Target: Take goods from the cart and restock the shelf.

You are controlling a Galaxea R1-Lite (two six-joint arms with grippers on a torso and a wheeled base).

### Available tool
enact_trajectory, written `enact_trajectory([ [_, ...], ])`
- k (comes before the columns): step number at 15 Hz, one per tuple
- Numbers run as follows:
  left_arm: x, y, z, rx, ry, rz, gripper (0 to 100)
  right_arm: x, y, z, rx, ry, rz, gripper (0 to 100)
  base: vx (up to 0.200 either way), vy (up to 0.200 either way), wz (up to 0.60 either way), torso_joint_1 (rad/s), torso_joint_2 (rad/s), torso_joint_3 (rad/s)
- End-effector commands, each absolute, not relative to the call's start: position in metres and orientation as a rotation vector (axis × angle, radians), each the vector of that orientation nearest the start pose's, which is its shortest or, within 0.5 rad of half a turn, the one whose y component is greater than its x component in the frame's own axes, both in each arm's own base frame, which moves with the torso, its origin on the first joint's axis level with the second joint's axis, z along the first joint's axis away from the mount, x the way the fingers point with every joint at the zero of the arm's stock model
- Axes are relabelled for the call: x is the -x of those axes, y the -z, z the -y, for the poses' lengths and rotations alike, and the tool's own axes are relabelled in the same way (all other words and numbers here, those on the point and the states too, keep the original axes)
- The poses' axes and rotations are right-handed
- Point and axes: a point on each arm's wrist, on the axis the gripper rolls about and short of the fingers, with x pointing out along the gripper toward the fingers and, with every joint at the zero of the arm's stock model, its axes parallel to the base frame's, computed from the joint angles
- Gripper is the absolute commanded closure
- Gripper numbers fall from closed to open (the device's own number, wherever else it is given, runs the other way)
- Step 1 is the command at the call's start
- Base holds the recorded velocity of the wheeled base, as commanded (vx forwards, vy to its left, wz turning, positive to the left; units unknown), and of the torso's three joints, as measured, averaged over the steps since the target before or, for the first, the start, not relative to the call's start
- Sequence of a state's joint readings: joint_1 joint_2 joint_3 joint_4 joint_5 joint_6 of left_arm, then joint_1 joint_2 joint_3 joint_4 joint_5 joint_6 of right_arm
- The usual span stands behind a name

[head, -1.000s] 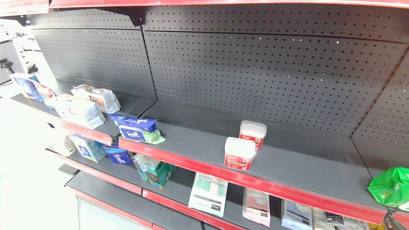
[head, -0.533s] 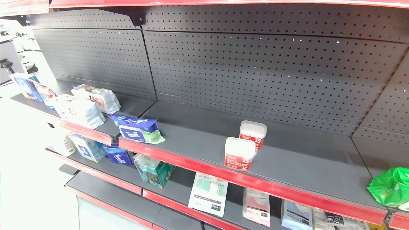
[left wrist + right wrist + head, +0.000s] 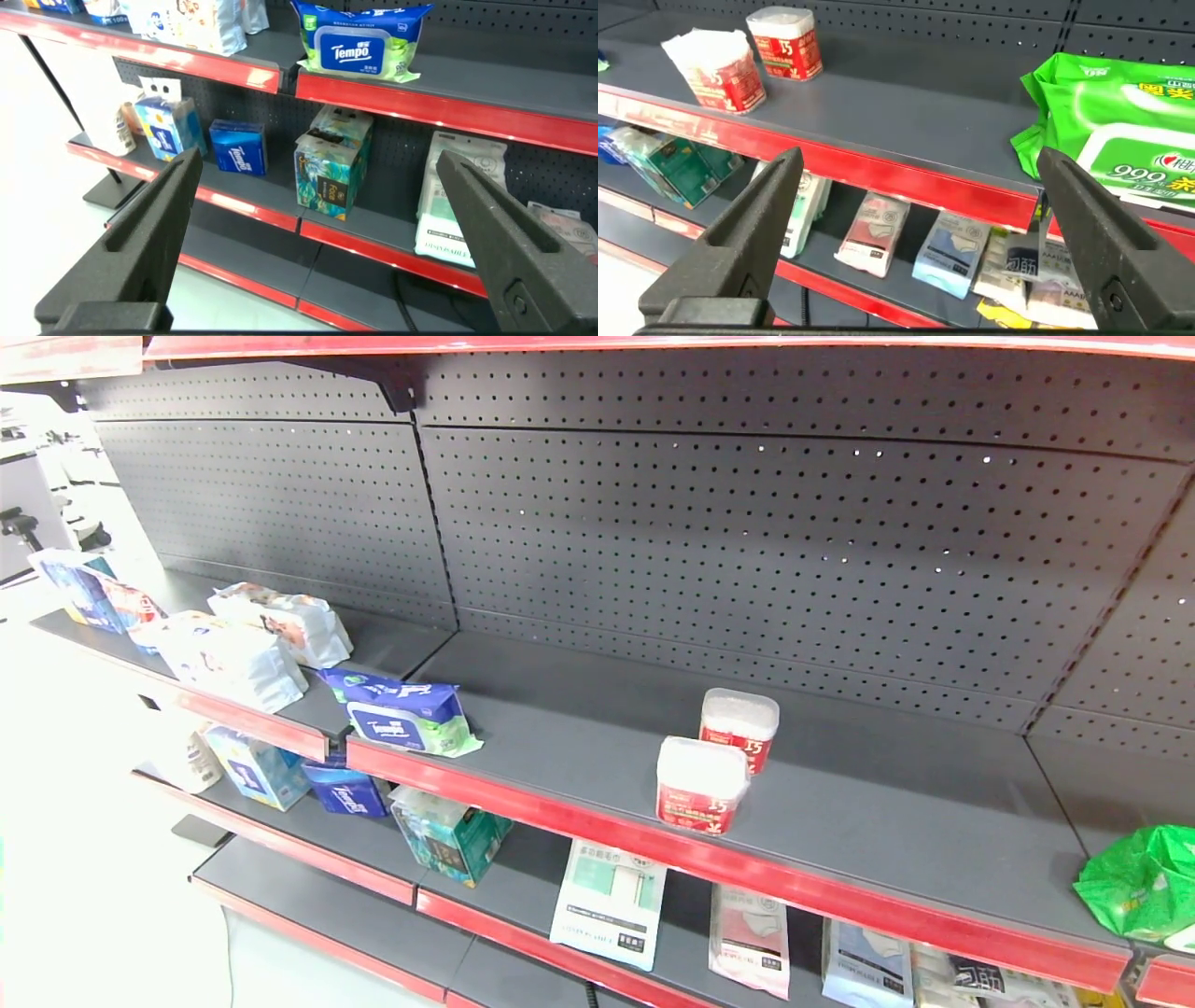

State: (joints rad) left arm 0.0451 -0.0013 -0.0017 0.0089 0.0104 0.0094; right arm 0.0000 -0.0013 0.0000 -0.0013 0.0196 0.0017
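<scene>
Plainly both grippers are spread wide and hold nothing. The left gripper [image 3: 318, 161] hangs before the lower tiers of the shelf [image 3: 579, 733], with the blue wipes pack [image 3: 360, 42] on the board above it and a teal tissue box [image 3: 332, 168] on the tier beyond. The right gripper [image 3: 920, 159] faces the shelf's red edge, where a front tub [image 3: 700, 786] stands just before a rear tub [image 3: 739, 719], and the green wipes pack [image 3: 1120, 121] lies well apart to their right.

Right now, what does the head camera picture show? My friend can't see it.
Two red-and-white tubs stand one behind the other on a dark shelf with a red front edge. A blue wipes pack lies to their left, a green pack at the far right. More packets sit underneath.
</scene>
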Motion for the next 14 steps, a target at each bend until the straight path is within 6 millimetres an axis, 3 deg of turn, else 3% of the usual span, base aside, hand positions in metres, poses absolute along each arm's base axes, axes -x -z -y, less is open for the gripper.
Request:
enact_trajectory([
  [1, 0.0229, -0.0751, 0.0008, -0.009, -0.055, -0.006, 0, 0.0228, -0.0756, -0.0004, -0.002, -0.02, 0.002, 0, 0.0, 0.0, 0.0, 0.0, 0.0, 0.0],
  [11, 0.0228, -0.075, 0.0008, -0.011, -0.054, -0.009, 0, 0.0228, -0.0756, -0.0004, -0.012, -0.017, 0.001, 0, 0.0, 0.0, -0.6, 0.005, 0.0, 0.001],
  [14, 0.0228, -0.075, 0.0005, -0.009, -0.041, -0.009, 0, 0.0228, -0.0756, -0.0004, -0.009, -0.018, 0.001, 0, 0.0, 0.0, 0.0, 0.0, 0.0, 0.0],
])
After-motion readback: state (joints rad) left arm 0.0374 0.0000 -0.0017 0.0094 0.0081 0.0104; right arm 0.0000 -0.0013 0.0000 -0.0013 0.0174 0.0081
